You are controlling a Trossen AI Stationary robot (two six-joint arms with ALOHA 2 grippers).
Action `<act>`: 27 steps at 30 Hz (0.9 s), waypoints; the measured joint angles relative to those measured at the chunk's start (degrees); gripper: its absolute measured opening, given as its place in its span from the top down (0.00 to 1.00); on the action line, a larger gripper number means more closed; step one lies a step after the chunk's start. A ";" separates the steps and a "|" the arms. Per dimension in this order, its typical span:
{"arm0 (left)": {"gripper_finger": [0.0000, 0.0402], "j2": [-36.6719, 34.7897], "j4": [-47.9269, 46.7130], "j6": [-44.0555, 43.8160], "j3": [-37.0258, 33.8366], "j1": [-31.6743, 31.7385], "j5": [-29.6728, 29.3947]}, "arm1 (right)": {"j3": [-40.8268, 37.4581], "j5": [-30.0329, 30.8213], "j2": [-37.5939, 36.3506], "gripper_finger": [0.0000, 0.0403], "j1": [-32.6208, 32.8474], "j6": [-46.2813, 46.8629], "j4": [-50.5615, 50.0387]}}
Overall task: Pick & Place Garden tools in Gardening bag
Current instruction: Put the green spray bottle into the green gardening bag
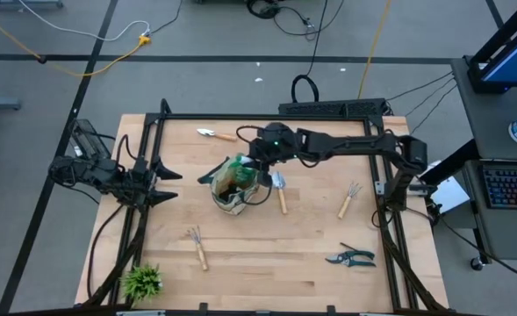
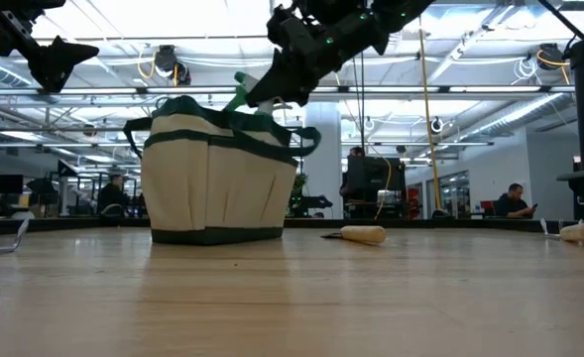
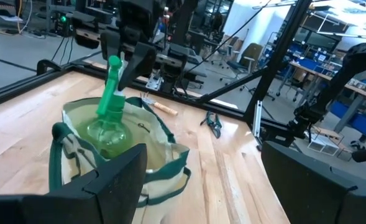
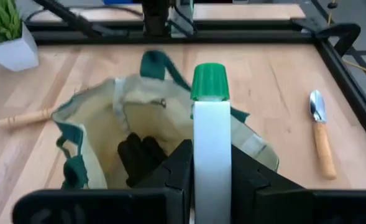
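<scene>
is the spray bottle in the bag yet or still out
Partly in: the green spray bottle has its base inside the gardening bag mouth, its neck above the rim, gripped by the right gripper.

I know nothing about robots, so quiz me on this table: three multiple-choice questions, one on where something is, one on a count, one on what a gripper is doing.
1. Where are the shears?
A. Inside the bag
B. On the table, towards the right arm's side
C. Beside the plant

2. How many wooden-handled tools lie on the table outside the bag?
A. Two
B. Four
C. Six

3. What is the right gripper doing?
A. Holding the spray bottle over the bag
B. Resting open on the table
C. Gripping the plant

Answers: 1 B, they lie alone on bare wood. 2 B, the high view shows four. 3 A, its fingers clamp the bottle's top.
</scene>
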 joint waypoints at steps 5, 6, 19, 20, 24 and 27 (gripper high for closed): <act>0.19 0.00 -0.01 0.09 0.00 0.01 0.01 | 0.79 2.36 0.72 0.87 0.17 0.81 -2.06; 0.19 0.00 -0.02 0.11 0.00 0.00 0.02 | 0.80 2.83 0.71 0.87 0.23 0.85 -2.31; 0.19 0.00 0.02 0.09 0.00 0.01 0.04 | 0.69 6.30 0.86 0.74 0.15 1.70 -2.93; 0.19 0.00 0.03 0.08 0.00 -0.01 0.04 | 0.69 6.32 0.86 0.73 0.15 1.74 -2.88; 0.19 0.00 0.07 0.07 0.00 0.01 0.04 | 0.69 6.27 0.86 0.66 0.17 1.73 -2.67; 0.19 0.00 0.09 0.07 0.00 0.00 0.07 | 0.67 6.10 0.86 0.60 0.17 1.75 -2.60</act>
